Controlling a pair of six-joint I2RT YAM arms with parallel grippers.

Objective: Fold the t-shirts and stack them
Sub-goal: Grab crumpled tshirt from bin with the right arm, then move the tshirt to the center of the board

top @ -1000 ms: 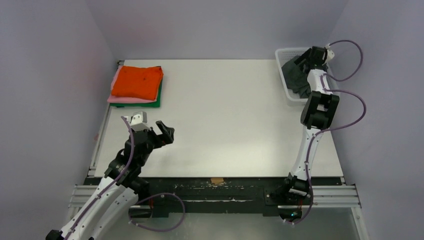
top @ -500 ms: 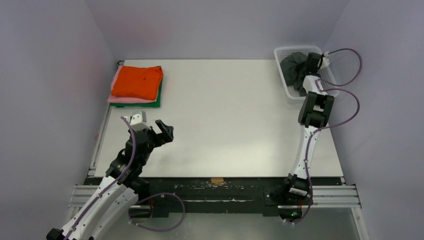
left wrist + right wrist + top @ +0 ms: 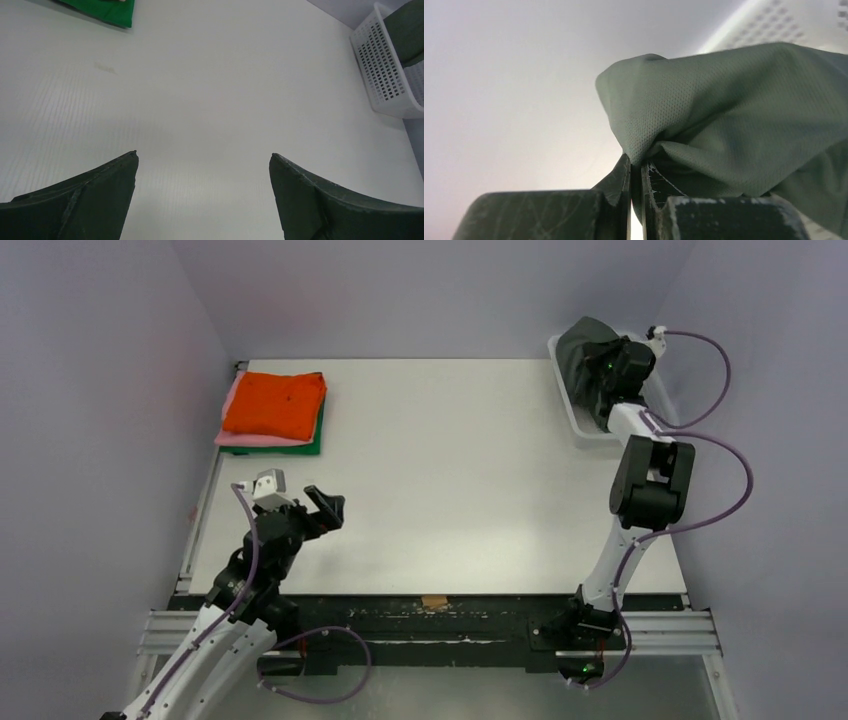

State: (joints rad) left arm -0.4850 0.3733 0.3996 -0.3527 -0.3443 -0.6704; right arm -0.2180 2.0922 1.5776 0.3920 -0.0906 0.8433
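Note:
A dark grey t-shirt point(image 3: 583, 358) hangs bunched over the white mesh basket point(image 3: 586, 430) at the table's far right, pinched by my right gripper point(image 3: 603, 368). In the right wrist view the jaws point(image 3: 636, 167) are shut on a fold of the grey cloth point(image 3: 724, 125), which drapes off to the right. A folded stack sits at the far left: an orange t-shirt point(image 3: 274, 403) on top, a pink one point(image 3: 236, 439) under it, a green one point(image 3: 314, 445) at the bottom. My left gripper point(image 3: 322, 508) hovers open low over the near-left table, its fingers point(image 3: 95, 192) wide apart with nothing between them.
The basket point(image 3: 385, 70) stands against the right wall, with grey cloth still inside it. A green corner of the stack point(image 3: 107, 10) shows at the top of the left wrist view. Grey walls close in the table on three sides.
My right gripper closed on the grey t-shirt in the basket and lifted it, so the cloth now rises above the rim. The left arm hardly moved.

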